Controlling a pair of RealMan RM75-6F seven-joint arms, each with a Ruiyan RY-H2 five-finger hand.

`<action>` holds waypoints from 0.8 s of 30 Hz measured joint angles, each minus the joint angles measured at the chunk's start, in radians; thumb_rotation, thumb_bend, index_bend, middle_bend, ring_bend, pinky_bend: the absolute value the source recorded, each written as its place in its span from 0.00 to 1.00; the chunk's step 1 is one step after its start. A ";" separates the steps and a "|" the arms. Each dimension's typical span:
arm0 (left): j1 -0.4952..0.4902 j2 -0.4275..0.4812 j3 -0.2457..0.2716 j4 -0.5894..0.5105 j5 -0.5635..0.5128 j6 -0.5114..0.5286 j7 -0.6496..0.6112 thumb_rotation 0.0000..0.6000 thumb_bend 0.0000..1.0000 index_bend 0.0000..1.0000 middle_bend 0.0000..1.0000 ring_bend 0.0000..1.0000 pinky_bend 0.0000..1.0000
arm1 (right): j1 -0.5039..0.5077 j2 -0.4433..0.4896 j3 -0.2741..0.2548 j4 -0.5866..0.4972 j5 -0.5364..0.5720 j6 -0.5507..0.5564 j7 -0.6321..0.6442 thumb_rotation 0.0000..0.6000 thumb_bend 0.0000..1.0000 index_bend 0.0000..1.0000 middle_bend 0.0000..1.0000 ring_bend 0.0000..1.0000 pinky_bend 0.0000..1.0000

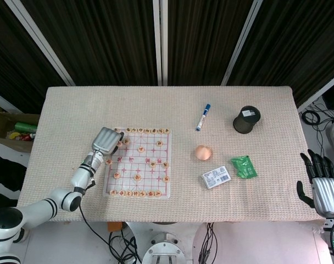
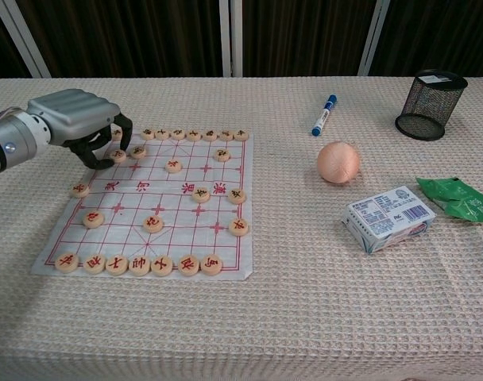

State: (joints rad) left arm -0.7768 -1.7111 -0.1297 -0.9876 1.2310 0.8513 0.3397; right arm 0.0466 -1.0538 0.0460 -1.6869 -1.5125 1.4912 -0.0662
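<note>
Beige woven cloth table (image 2: 305,333), dark slatted wall behind. Left hand (image 2: 81,123) over the board's (image 2: 186,214) far-left corner, fingers curled down on a piece (image 2: 117,155); cannot tell if it is pinched or just touched. Board's long axis runs away from the robot, with one row of pieces near and one far and loose ones between; exact count unclear. To the hand's right: one box (image 2: 387,217), one green packet (image 2: 457,198), one ball (image 2: 338,162), one marker (image 2: 323,114) pointing far-right, one mesh cup (image 2: 430,94). Only the head view shows the right hand (image 1: 323,184), off the table's right edge, fingers spread, holding nothing.
</note>
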 measured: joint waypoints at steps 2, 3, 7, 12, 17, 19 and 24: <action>0.001 -0.001 -0.001 0.000 -0.002 -0.002 -0.005 1.00 0.33 0.48 0.85 0.75 0.85 | 0.001 0.000 0.000 0.000 0.001 -0.003 -0.001 1.00 0.51 0.00 0.00 0.00 0.00; 0.001 -0.002 -0.002 0.001 -0.005 -0.004 -0.009 1.00 0.33 0.48 0.86 0.75 0.85 | 0.001 0.000 0.000 0.000 0.001 -0.003 -0.002 1.00 0.51 0.00 0.00 0.00 0.00; 0.002 -0.004 -0.006 0.003 -0.002 0.005 -0.016 1.00 0.34 0.49 0.86 0.75 0.85 | 0.001 0.000 0.000 0.001 0.000 -0.003 -0.002 1.00 0.51 0.00 0.00 0.00 0.00; 0.002 -0.001 -0.015 -0.013 0.008 0.033 -0.025 1.00 0.34 0.49 0.86 0.75 0.86 | 0.001 0.000 0.000 0.002 -0.001 -0.002 -0.002 1.00 0.51 0.00 0.00 0.00 0.00; -0.006 0.006 -0.023 -0.040 0.007 0.037 0.000 1.00 0.34 0.49 0.86 0.75 0.85 | 0.001 0.005 -0.006 0.002 -0.017 0.000 -0.004 1.00 0.51 0.00 0.00 0.00 0.00; -0.011 0.007 -0.026 -0.050 -0.001 0.030 0.013 1.00 0.34 0.49 0.86 0.75 0.86 | 0.000 0.007 -0.009 0.005 -0.024 0.003 -0.003 1.00 0.50 0.00 0.00 0.00 0.00; -0.025 0.001 -0.033 -0.055 -0.024 0.010 0.044 1.00 0.34 0.49 0.87 0.76 0.86 | -0.001 0.012 -0.011 0.007 -0.026 0.005 0.008 1.00 0.50 0.00 0.00 0.00 0.00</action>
State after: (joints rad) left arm -0.8019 -1.7104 -0.1624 -1.0429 1.2074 0.8614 0.3837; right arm 0.0452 -1.0418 0.0355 -1.6794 -1.5389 1.4959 -0.0584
